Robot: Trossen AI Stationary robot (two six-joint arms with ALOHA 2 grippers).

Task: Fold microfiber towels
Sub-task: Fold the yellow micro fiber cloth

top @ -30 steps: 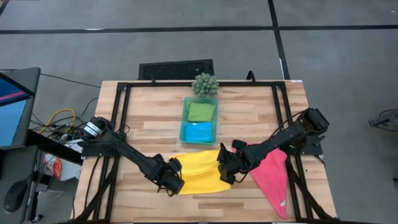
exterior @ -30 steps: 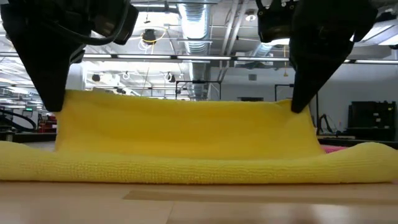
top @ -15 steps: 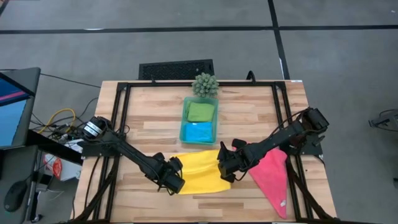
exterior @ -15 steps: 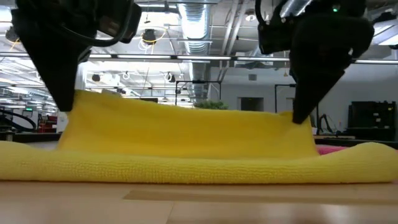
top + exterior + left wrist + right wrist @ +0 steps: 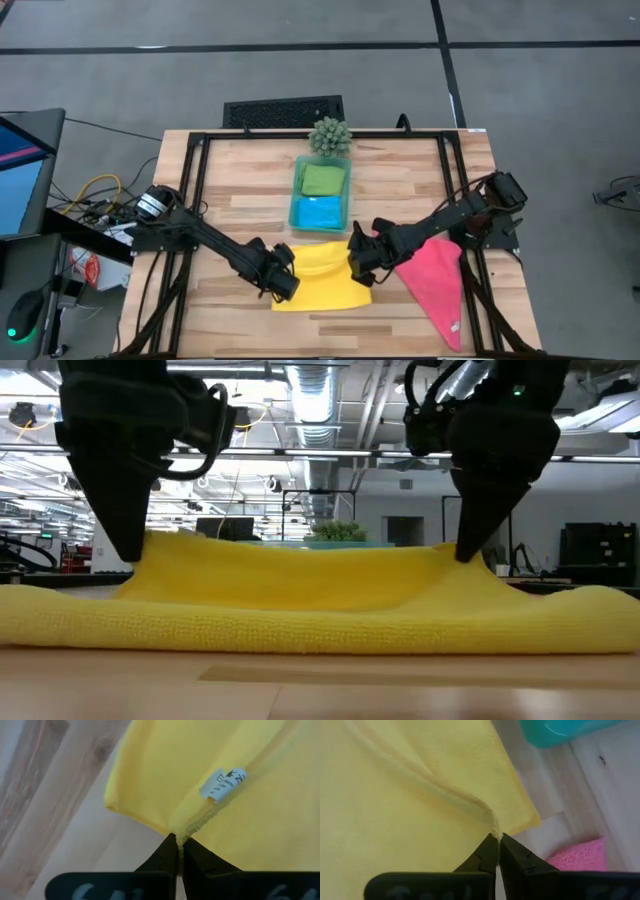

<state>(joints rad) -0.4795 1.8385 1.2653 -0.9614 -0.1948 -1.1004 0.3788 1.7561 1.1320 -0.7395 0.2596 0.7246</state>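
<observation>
The yellow towel [image 5: 318, 280] lies near the table's front middle, its near part flat on the wood and one edge raised over it [image 5: 300, 575]. My left gripper [image 5: 283, 284] is shut on that edge's left end and my right gripper [image 5: 361, 271] on its right end. Both point down. A pink towel [image 5: 436, 280] lies spread to the right. A green towel [image 5: 322, 179] and a blue towel [image 5: 320, 211] lie folded in the teal tray [image 5: 348, 190]. My left gripper pinches the yellow towel's stitched hem [image 5: 194, 824] between its two fingertips, close to the white label [image 5: 222, 783], from above. The held edge hangs just above the layer lying on the table. My right gripper pinches the hem at the towel's other corner [image 5: 489, 816] between its fingertips [image 5: 485, 851], coming steeply from above. The cloth between the two grippers sags slightly [image 5: 300, 550] over the lower layer.
A small spiky green plant [image 5: 330, 135] stands behind the tray at the far edge. A black frame [image 5: 195, 180] runs along the table's left, right and far sides. Bare wood shows left of the yellow towel [image 5: 215, 300].
Both grippers have sunk and gone a little toward the far edge, carrying the yellow towel's held edge. That edge now hangs lower over the layer on the table, which has stayed in place.
</observation>
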